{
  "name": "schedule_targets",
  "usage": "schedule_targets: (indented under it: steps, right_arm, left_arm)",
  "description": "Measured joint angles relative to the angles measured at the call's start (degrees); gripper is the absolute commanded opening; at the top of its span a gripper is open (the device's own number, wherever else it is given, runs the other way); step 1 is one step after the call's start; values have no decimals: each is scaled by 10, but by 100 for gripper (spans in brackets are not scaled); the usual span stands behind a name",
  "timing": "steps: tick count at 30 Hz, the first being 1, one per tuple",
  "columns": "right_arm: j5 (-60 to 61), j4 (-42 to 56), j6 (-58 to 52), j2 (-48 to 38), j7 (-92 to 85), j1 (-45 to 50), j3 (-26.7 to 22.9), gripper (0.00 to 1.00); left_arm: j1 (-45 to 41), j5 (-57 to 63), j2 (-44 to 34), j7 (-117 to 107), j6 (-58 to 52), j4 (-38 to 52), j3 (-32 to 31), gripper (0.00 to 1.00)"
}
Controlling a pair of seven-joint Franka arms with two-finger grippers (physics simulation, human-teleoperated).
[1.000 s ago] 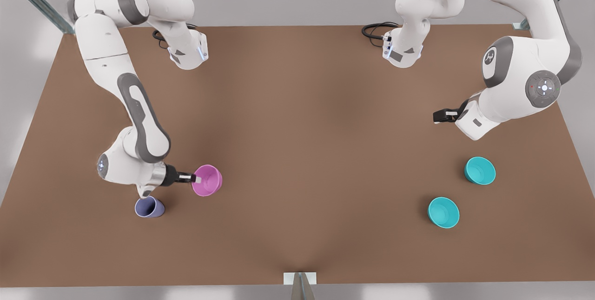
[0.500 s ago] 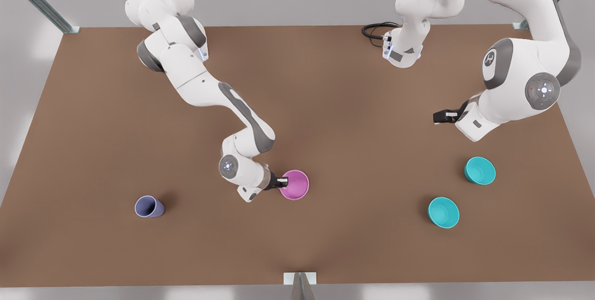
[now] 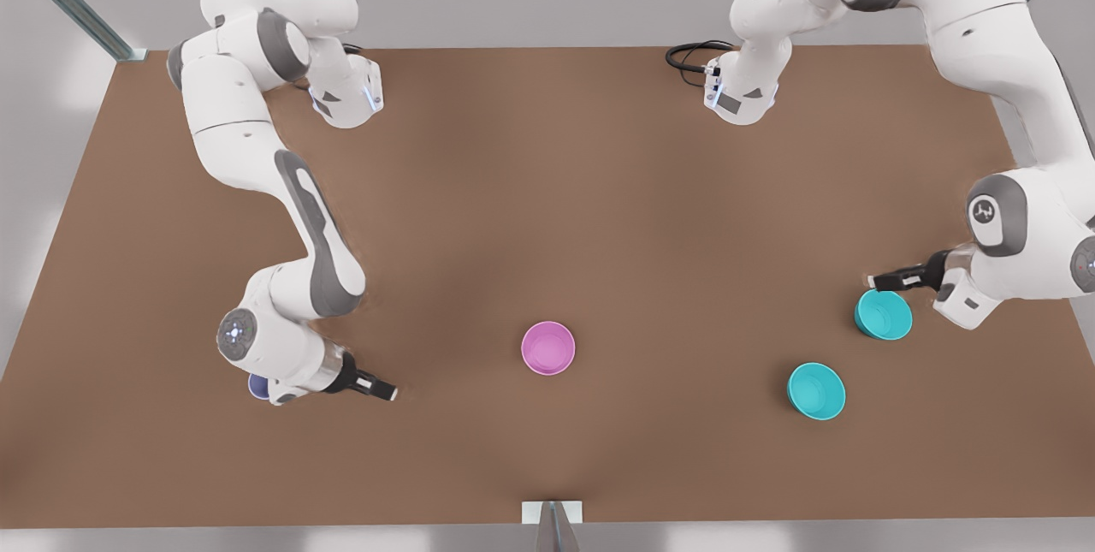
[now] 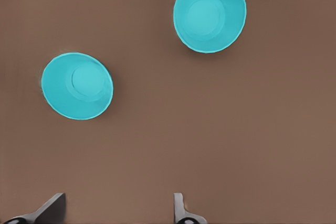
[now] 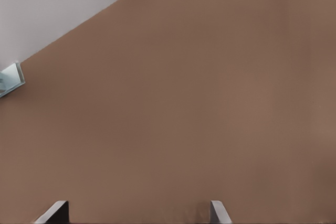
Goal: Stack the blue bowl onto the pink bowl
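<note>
The pink bowl (image 3: 547, 348) stands upright and alone near the table's middle. Two alike blue bowls (image 3: 884, 314) (image 3: 816, 391) sit at the front view's right; the left wrist view looks down on both (image 4: 77, 85) (image 4: 210, 12). My left gripper (image 3: 877, 281) hovers just beyond the farther blue bowl's rim, open (image 4: 115, 211), holding nothing. At the front view's left my right gripper (image 3: 389, 394) is open (image 5: 136, 213) over bare table, well apart from the pink bowl.
A lavender cup (image 3: 255, 387) is mostly hidden behind my right arm's wrist. A metal bracket (image 3: 552, 512) marks the near table edge, also seen in the right wrist view (image 5: 10, 80). A black cable (image 3: 689, 56) lies at the far edge.
My right gripper carried the pink bowl to the table's middle, let go and drew back toward the front view's left. My left gripper came down beside the farther blue bowl.
</note>
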Motion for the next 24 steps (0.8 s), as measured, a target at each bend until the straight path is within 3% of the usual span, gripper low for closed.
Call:
schedule_targets:
  steps: [4,8,11,19,20,23,24]
  right_arm:
    - [-90,-5,-132,-135,-66,-127,0,100]
    - [-107,-38,-248,-274,-124,-140,0,100]
    - [-96,-143,-280,-367,-157,-141,-5,100]
    - [-82,-176,-297,-383,-219,-144,-11,100]
    - [-82,-176,-298,-383,-225,-146,-11,100]
    - [-81,-178,-300,-381,-241,-147,-11,100]
    - [-81,-178,-300,-380,-246,-147,-11,100]
  left_arm:
    - [72,-10,82,75,81,19,6,100]
    - [87,-21,121,138,162,-6,10,100]
    - [87,-28,128,177,201,-25,18,100]
    - [86,-56,153,253,247,-60,28,100]
    - [85,-58,154,261,249,-61,28,91]
    - [83,-70,154,280,254,-73,28,34]
    - [83,-74,154,286,255,-75,28,30]
